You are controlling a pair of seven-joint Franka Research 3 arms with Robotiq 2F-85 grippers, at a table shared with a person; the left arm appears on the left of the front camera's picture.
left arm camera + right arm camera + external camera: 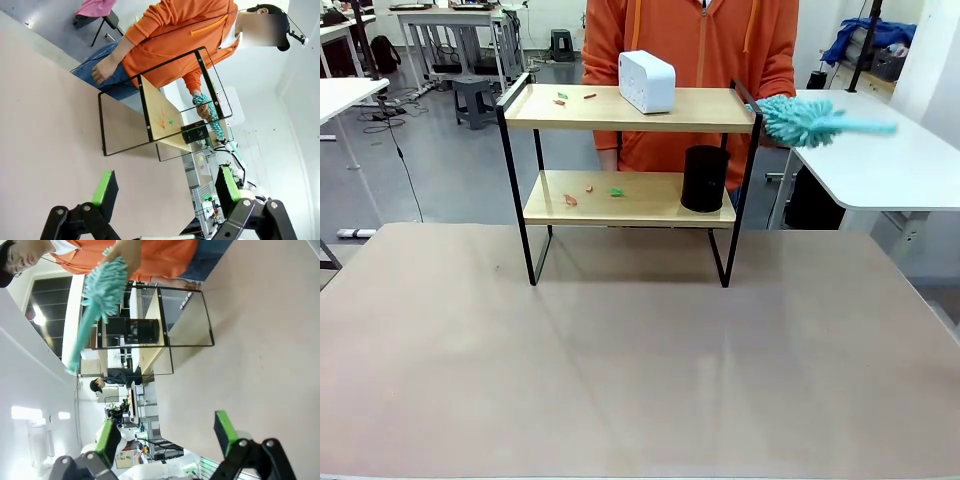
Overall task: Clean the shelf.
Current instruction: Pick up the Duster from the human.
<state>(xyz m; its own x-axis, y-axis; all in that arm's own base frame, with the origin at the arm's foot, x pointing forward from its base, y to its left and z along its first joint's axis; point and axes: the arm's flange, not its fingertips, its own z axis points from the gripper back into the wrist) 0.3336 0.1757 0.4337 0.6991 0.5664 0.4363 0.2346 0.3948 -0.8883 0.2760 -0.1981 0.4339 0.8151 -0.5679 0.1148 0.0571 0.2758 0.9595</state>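
Pale grey worktop runs bare across the lower half of the front view, and the shelf stands at its far edge, upper centre of the frame, with a person in orange right behind it. On the top board we see a white box and a few scraps toward its left end. The lower board carries a black cylinder at its right end and more scraps near the middle. A teal duster hangs just off the right end of the top board. The person's hand appears to grip it at the fluffy head, leaving the handle free and pointing toward the right edge of the frame. Our left pincer and right pincer both stand with fingers apart and nothing between them, well short of the shelf. We judge the step in hand to be taking the duster. The right arm looks the better placed, and it should close across the handle partway along and wait for the hand to let go. For the sweep, we would draw scraps toward the front edge, since the frame rises at both ends of the top board, and work lightly around the box and cylinder so that neither tips.
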